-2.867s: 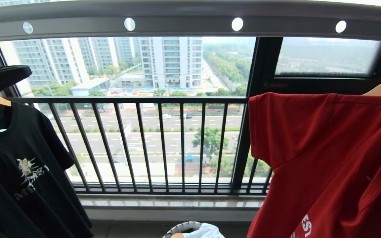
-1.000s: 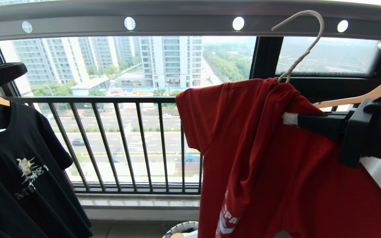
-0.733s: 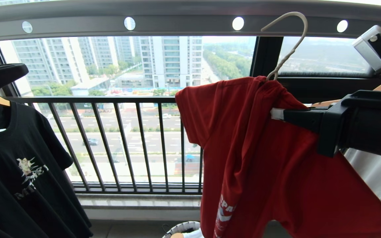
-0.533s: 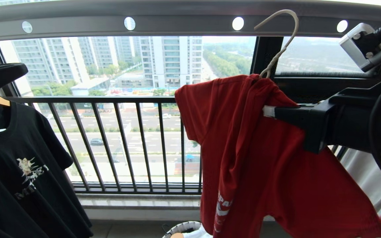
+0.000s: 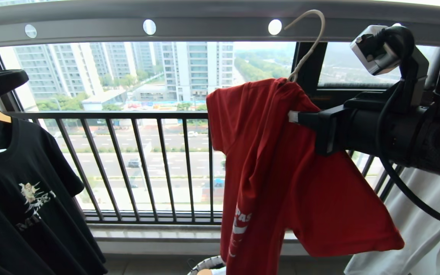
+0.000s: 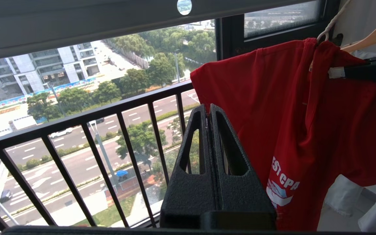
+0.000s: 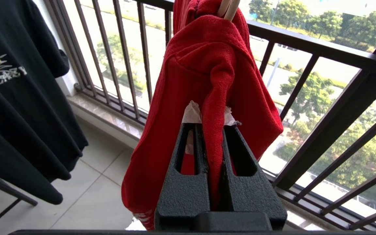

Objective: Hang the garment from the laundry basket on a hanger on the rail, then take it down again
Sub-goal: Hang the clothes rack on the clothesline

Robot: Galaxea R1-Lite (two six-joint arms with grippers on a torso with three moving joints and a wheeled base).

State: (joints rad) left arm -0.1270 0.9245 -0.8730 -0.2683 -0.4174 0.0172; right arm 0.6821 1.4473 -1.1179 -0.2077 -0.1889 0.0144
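Jaws of the right gripper (image 7: pixel 209 125) clamp the red garment (image 5: pixel 281 160) on its hanger (image 5: pixel 307 42) just under the rail (image 5: pixel 204 17); left gripper (image 6: pixel 210 112) shut, empty; hanging step underway, hook must next clear the rail.

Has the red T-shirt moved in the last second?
Yes. The red T-shirt has drifted left: its hanger hook now sits nearer the rail hole.

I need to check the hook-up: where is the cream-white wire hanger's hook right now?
In the head view the cream-white wire hanger's hook is right of centre, up against the grey perforated rail, rising from the red T-shirt.
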